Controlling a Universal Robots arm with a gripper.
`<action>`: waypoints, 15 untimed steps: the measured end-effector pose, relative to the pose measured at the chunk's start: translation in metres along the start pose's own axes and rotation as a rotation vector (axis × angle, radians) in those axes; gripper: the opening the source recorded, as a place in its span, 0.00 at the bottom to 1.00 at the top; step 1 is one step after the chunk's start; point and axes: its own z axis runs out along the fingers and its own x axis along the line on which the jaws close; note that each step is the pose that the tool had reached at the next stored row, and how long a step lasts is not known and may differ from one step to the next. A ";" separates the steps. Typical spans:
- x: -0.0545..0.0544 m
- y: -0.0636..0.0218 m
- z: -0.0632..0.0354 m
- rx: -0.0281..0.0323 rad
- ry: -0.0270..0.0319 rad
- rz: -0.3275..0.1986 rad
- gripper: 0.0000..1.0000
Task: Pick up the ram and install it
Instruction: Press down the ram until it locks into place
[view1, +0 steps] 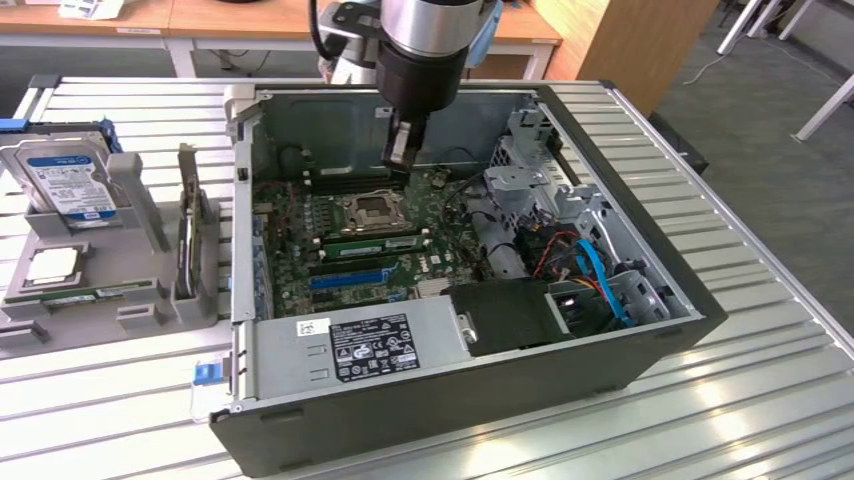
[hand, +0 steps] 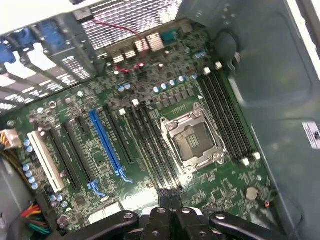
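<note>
Exterior view, with me at the remote controls: the single arm's pincer (view1: 400, 152) hangs inside the open computer case (view1: 641, 330), its jaws pressed together with nothing I can make out between them, above the far edge of the empty processor socket (view1: 370, 210) on the motherboard (view1: 287, 215). The ram (view1: 375, 240), as I judge it, is the thin green stick standing on edge in a memory slot just beside the socket, on the side nearer the camera. From the pincer it lies across the socket, towards the power supply (view1: 360, 345) at the front of the case. Its long axis runs along the slot, from the exterior view's left to its right and close to level. It sits parallel to the blue slot (view1: 350, 277) further forward. To my eye it looks seated, though I cannot tell whether its end latches are fully home. Outside the case, at the exterior view's left, a grey parts holder (view1: 147, 305) carries a hard drive (view1: 63, 180) and what looks like more green strips lying flat along its front edge. On the wrist view the closed pincer (hand: 169, 199) shows over the end of the bank of dark slots (hand: 150, 145) next to the socket (hand: 192, 140), with those slots running straight away from the fingertips
</note>
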 end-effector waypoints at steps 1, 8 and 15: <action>0.000 0.0000 0.0001 0.0020 -0.0006 0.015 0.10; 0.000 0.0002 0.0005 0.0150 -0.0046 0.118 0.10; 0.000 0.0006 0.0011 0.0251 -0.0079 0.199 0.10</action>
